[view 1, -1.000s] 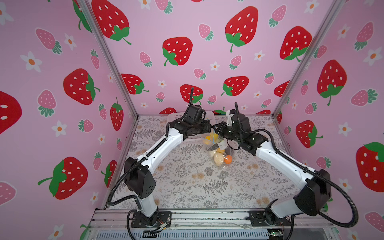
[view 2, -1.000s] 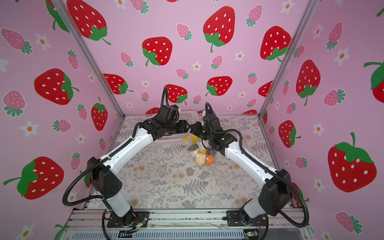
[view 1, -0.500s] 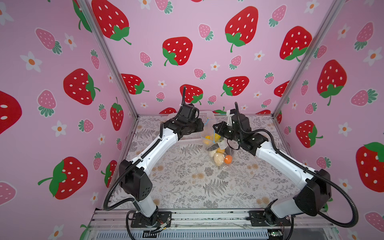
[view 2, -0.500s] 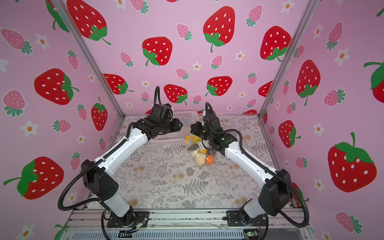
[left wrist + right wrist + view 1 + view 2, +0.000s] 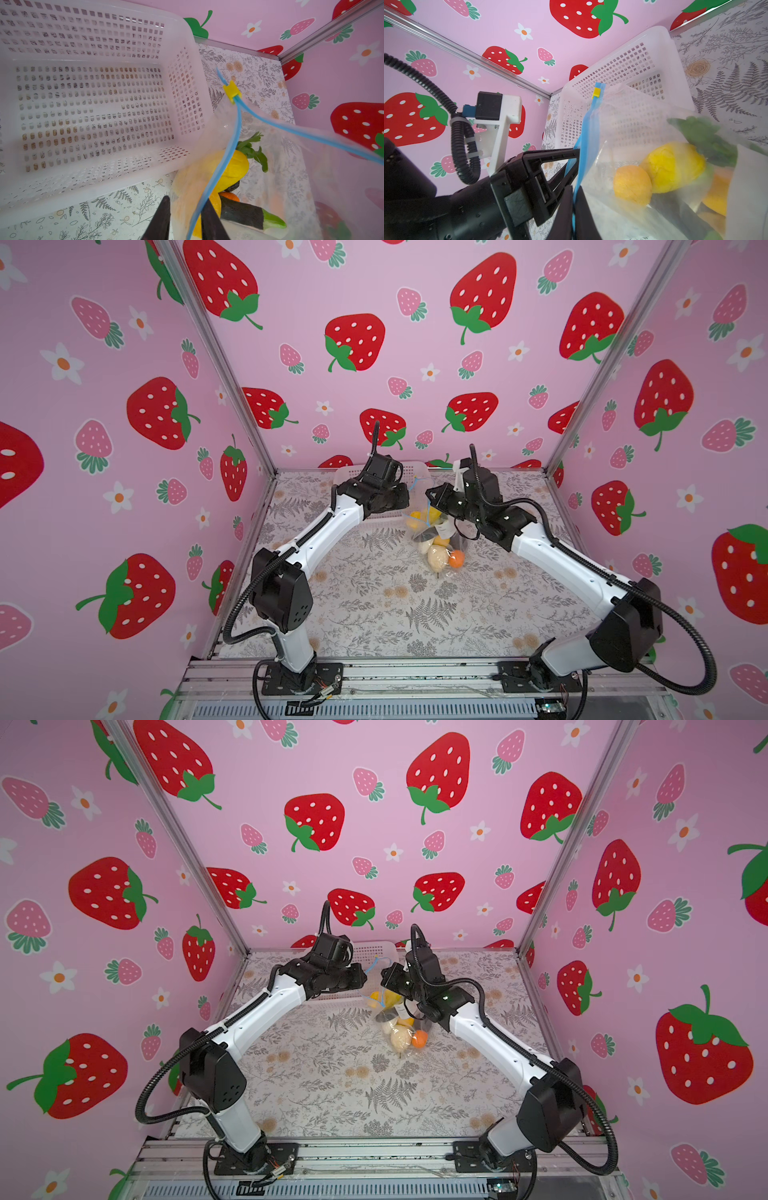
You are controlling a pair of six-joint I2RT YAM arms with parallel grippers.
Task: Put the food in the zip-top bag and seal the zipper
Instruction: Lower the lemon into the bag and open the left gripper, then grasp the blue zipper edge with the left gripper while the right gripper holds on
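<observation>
my left gripper [image 5: 185,200] straddles the blue zipper [image 5: 228,149] with a gap showing; i cannot tell if it bites. the strip's long axis runs from there to the yellow slider [image 5: 231,91] near the basket [image 5: 182,62]. the food [image 5: 234,166] sits in the zip-top bag [image 5: 291,166]. my right gripper [image 5: 574,193] is clamped on the zipper farther from the slider, so my left seems nearer.
</observation>
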